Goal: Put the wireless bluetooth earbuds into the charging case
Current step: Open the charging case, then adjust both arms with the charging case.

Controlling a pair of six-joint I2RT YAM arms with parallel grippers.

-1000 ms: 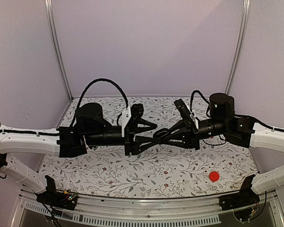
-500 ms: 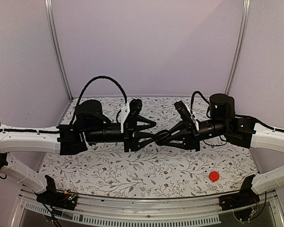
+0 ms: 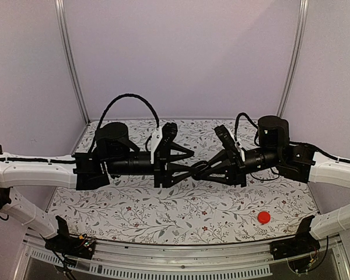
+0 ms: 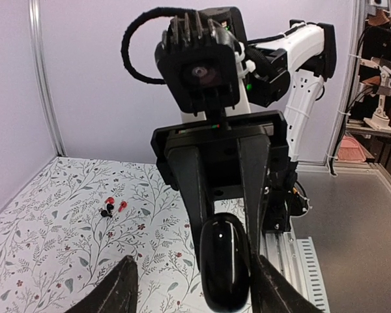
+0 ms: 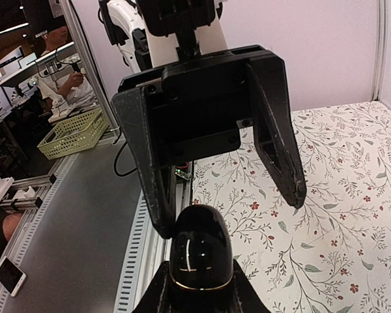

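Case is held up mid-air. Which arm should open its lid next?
Left, probably. The right gripper is shut on the charging case, while the left gripper is open with the case's free end between its fingers.

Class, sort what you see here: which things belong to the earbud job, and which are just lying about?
Job in hand: charging case, held in the right gripper jaws; small black-and-red pieces, probably the earbuds.
Lying about: red disc.

charging case (image 5: 202,257): glossy black, smooth, bright highlights
jaws: matt black plastic
worktop (image 3: 163,216): matt floral-printed sheet
arm shells (image 3: 35,172): smooth white plastic
frame posts (image 3: 70,64): silvery metal
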